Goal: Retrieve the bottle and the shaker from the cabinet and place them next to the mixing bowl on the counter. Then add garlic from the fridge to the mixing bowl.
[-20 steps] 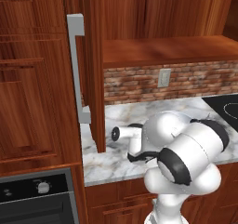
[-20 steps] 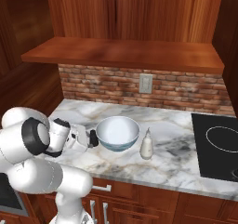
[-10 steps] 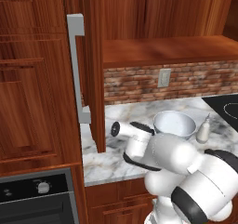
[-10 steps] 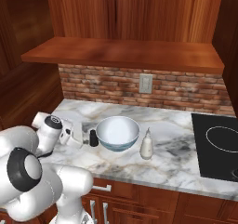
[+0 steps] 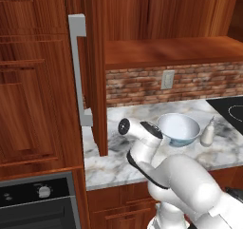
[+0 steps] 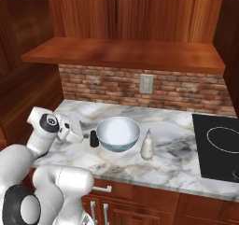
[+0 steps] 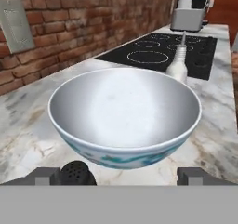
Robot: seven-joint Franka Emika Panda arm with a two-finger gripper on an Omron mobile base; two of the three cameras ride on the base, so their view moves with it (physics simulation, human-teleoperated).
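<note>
- So the gripper (image 7: pixel 116 176) was spread wide with nothing in it, sitting low right by the shaker (image 6: pixel 94 138), which stood just left of the mixing bowl (image 6: pixel 118 133).
- Bottle (image 6: pixel 147 144) stood on the counter (image 6: pixel 177 158) just right of the bowl.
- Risk, I reckon: pulling back sloppily could've clipped the shaker and tipped it into the bowl.
- The cabinet (image 5: pixel 92 81) door hung open near the arm, so a wide swing might've hit it.
- Garlic still needed fetching.

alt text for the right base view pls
White marble counter with a mixing bowl at its middle, a dark shaker close on its left and a cream bottle on its right. The open gripper is left of the shaker.
</note>
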